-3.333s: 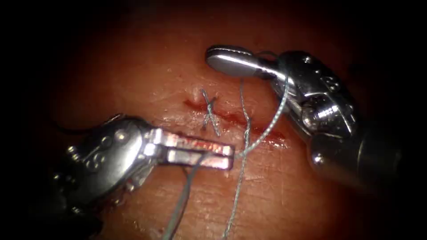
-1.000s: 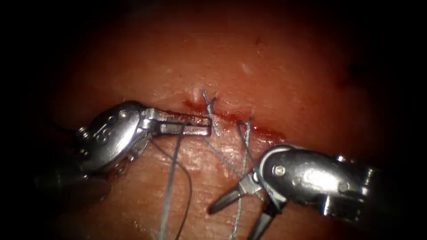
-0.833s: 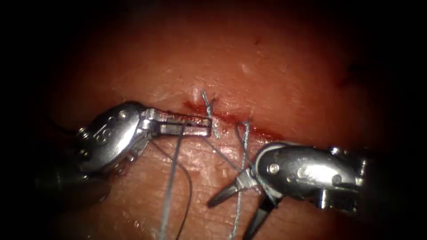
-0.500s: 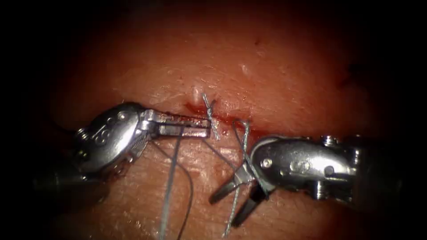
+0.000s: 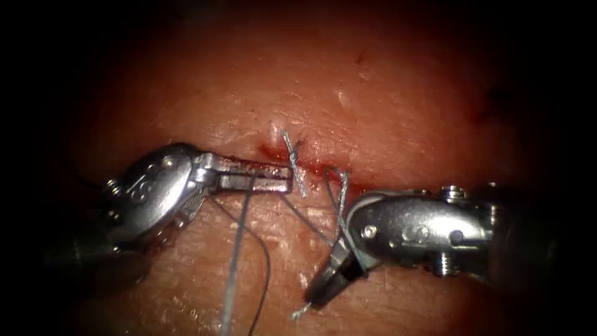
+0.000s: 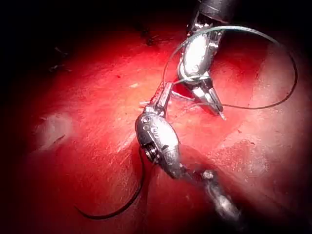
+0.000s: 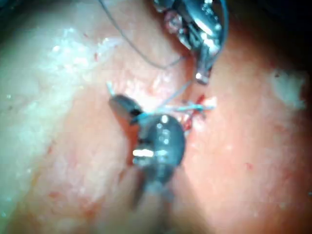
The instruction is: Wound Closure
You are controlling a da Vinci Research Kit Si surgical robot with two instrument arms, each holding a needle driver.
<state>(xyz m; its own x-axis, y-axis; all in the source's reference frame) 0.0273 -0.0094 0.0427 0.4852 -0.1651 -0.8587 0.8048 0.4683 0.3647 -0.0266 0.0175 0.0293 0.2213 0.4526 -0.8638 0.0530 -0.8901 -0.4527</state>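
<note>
Right gripper (image 5: 322,290) is now closing on the thread (image 5: 339,205) below the cut (image 5: 323,167); half a second ago its jaws were spread around that strand. Left gripper (image 5: 273,179) is keeping its clamp on thread left of the older stitch (image 5: 292,158). Needle (image 6: 114,210) is lying free on the tissue (image 5: 373,99). Likely a knot being set.

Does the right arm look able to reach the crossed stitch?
Probably: the stitch is near, but the right end effector is shut on thread and the left end effector, gripping thread, crowds it.
</note>
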